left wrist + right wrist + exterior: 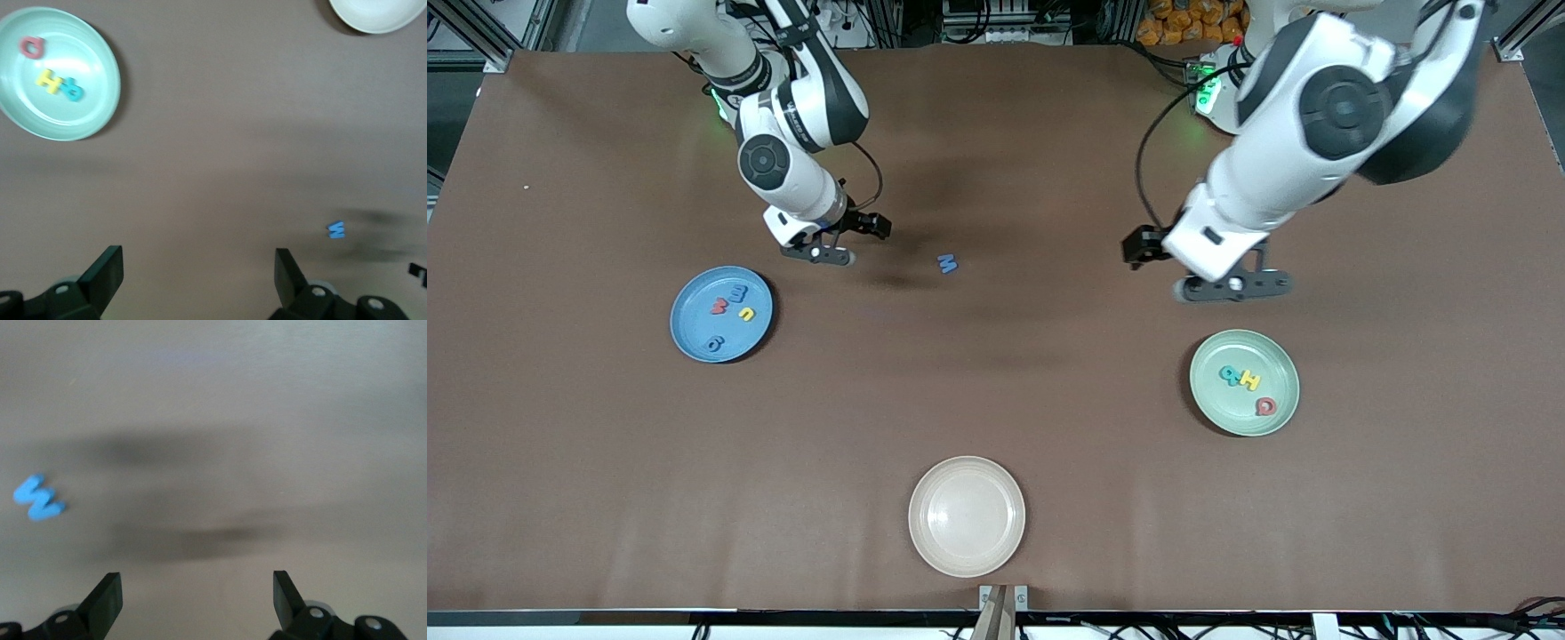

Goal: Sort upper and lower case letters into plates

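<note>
A small blue letter (947, 263) lies loose on the brown table, also seen in the left wrist view (336, 230) and the right wrist view (39, 499). The bright blue plate (694, 324) toward the right arm's end holds several letters, among them a red one (719, 307) and a yellow one (747, 313). The mint green plate (1218, 404) (80, 113) toward the left arm's end holds three: teal (1232, 375), yellow (1250, 382), red (1264, 406). My right gripper (818, 255) (197, 583) hangs open and empty over bare table beside the loose letter. My left gripper (1232, 286) (198, 261) is open and empty over bare table by the green plate.
A cream-white plate (967, 533) (373, 17) with nothing in it sits near the table's front edge, nearer the front camera than both other plates. Cables and equipment line the table's edge by the arms' bases.
</note>
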`<state>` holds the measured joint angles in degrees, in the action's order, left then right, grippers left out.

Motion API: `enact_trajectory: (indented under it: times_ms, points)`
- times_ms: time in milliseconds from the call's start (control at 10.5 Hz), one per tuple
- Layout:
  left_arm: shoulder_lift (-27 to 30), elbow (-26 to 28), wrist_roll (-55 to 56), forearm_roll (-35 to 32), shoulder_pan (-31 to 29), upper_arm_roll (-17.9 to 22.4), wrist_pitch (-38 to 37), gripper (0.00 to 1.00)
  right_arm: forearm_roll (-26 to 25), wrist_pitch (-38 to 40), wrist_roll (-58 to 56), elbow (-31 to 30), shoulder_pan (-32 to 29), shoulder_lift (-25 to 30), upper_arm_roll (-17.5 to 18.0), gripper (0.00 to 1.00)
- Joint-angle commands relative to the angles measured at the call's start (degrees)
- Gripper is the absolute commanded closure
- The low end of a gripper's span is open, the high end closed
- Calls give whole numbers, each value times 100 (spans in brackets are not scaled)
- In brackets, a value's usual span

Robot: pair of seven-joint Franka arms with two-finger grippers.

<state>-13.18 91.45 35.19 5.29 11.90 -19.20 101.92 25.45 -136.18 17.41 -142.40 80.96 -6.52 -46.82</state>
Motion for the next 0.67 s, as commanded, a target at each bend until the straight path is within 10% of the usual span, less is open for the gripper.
enact_trajectory:
  times_ms: [0,571]
  points:
    - [-290,-30,670,-27,381,-49,310,0,109,-48,-703,-68,69,125,-73,0]
    - [-958,337,1841,-396,875,-479,1029,0,-1953,-14,-1533,186,474,47,-3,0]
